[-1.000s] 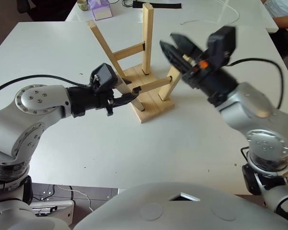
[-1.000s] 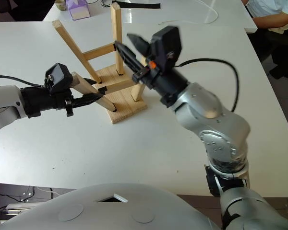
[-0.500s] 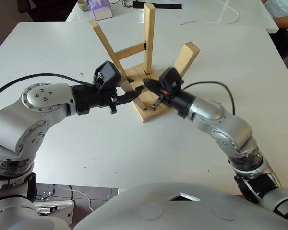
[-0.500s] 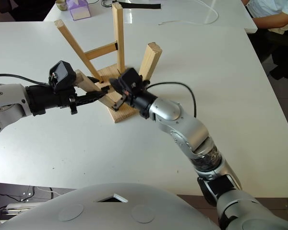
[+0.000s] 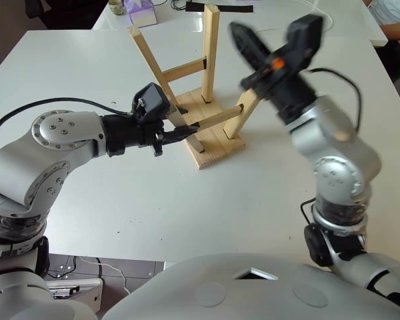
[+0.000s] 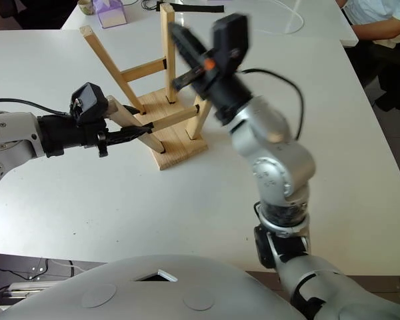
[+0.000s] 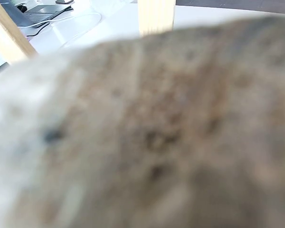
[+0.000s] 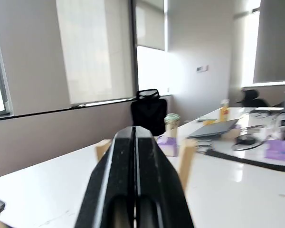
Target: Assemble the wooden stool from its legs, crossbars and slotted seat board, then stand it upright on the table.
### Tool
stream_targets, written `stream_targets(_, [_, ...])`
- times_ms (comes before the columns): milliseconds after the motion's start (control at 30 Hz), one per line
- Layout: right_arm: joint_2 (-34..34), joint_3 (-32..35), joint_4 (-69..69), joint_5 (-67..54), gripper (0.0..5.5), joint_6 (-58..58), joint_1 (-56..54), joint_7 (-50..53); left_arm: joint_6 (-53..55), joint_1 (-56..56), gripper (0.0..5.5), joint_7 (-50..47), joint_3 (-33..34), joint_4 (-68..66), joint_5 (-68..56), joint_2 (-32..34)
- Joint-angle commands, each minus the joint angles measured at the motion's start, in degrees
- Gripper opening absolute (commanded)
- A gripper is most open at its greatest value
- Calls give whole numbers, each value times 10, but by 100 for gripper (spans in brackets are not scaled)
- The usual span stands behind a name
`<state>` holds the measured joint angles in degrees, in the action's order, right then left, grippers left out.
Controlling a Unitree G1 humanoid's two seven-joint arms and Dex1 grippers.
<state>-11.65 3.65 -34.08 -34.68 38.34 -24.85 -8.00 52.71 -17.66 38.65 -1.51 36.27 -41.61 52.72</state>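
The wooden stool lies upside down on the white table [image 5: 87, 80], its slotted seat board [image 5: 215, 151] flat and its legs pointing up. One leg [image 5: 210, 53] stands straight and another [image 5: 149, 59] leans outward, with a crossbar [image 5: 187, 69] joining them. A second crossbar [image 5: 217, 119] runs to the right-hand leg [image 5: 243, 115]. My left gripper [image 5: 182, 133] is shut on the near-left leg [image 6: 123, 115], whose blurred wood [image 7: 147, 128] sits close against the left wrist camera. My right gripper [image 5: 239, 32] hangs high above the stool, its fingers [image 8: 123, 161] shut on nothing.
A purple tissue box [image 5: 141, 10], a black strip [image 5: 228, 8] and a white cable [image 5: 300, 21] lie on the far table. Open tabletop stretches in front of the stool and to its right.
My right gripper dipped to the near crossbar half a second ago and has swung back up above the stool. The left gripper has kept its hold on the leg.
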Motion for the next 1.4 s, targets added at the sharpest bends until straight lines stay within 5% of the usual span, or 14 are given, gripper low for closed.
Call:
stream_targets(33, [-140, 215, 8, -20, 0, 16, 32, -15, 0, 34, 204, 72, -57, -49, 47, 65])
stream_targets(100, [-164, 201, 12, 20, 0, 11, 86, -28, -21, 31, 204, 102, -60, -57, 53, 81])
stream_targets(200, [-129, 85, 5, 52, 0, 20, 143, -22, -53, 3, 204, 138, -86, -84, 74, 80])
stream_targets(333, [38, -146, -63, -20, 0, 62, 150, 4, -70, -15, 204, 154, -121, -90, 85, 57])
stream_targets(433, [103, -213, -66, -17, 0, 72, 163, 40, -74, -25, 204, 155, -151, -80, 87, 29])
stream_targets(633, [21, -87, -47, -17, 0, 60, 192, 4, -89, -13, 204, 141, -121, -86, 84, 8])
stream_targets(833, [-56, 179, 112, -74, 0, -38, 142, -46, -186, -31, 204, 202, -65, -147, 102, 10])
stream_targets(900, [-59, 189, 150, -80, 0, -49, 138, -64, -219, -37, 204, 212, -62, -171, 117, 6])
stream_targets(1233, [-27, 124, 174, -29, 0, -88, 189, -83, -198, -109, 373, 197, 26, -199, 68, -24])
stream_targets(1400, [-59, 141, 113, -20, 0, -81, 244, -80, -148, -111, 373, 183, 107, -154, -7, -17])
